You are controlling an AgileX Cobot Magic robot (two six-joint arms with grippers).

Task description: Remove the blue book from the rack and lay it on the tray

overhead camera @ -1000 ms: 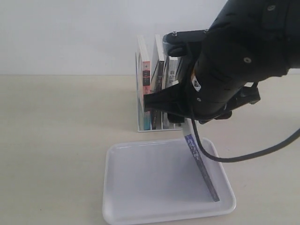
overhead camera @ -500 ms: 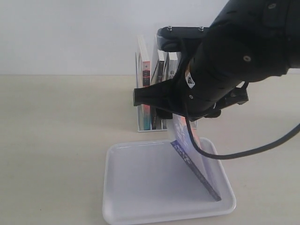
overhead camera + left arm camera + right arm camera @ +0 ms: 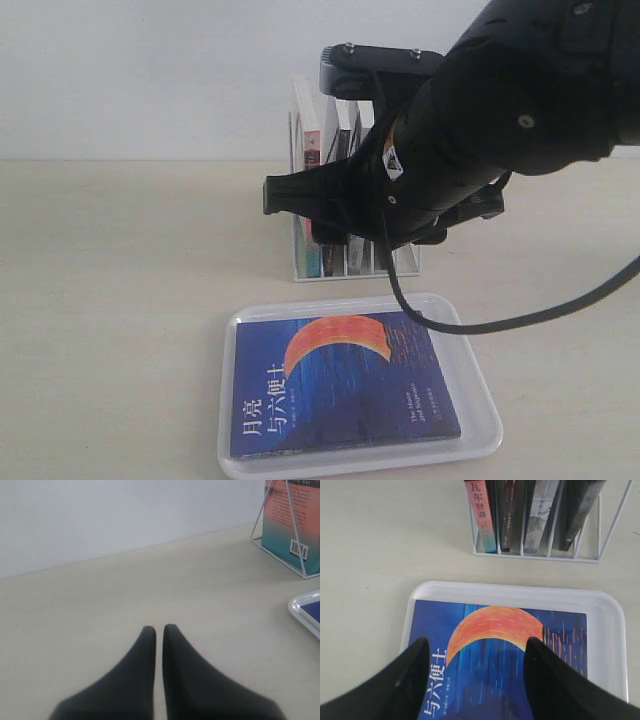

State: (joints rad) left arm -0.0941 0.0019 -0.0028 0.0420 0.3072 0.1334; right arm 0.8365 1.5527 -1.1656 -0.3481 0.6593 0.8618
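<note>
The blue book (image 3: 340, 385) lies flat, cover up, inside the white tray (image 3: 480, 390), its orange crescent and white title showing. From the right wrist the blue book (image 3: 505, 655) fills the tray (image 3: 612, 630) under my right gripper (image 3: 477, 645), whose fingers stand partly open above it and hold nothing. In the exterior view the right arm hovers over the tray's far edge, in front of the white wire rack (image 3: 298, 235). The rack (image 3: 600, 535) holds the remaining books. My left gripper (image 3: 158, 628) rests low over the table, its fingers together, empty.
The rack holds a pink-and-teal-spined book (image 3: 481, 515) and several dark-spined books (image 3: 512, 510). A black cable (image 3: 520, 325) droops from the right arm beside the tray. From the left wrist, the rack's pink-and-teal book (image 3: 292, 520) and a tray corner (image 3: 305, 612) show.
The blue book went from standing on edge in the tray, tilted, to lying flat cover up. My right gripper let go of it and shifted left and slightly upward.
</note>
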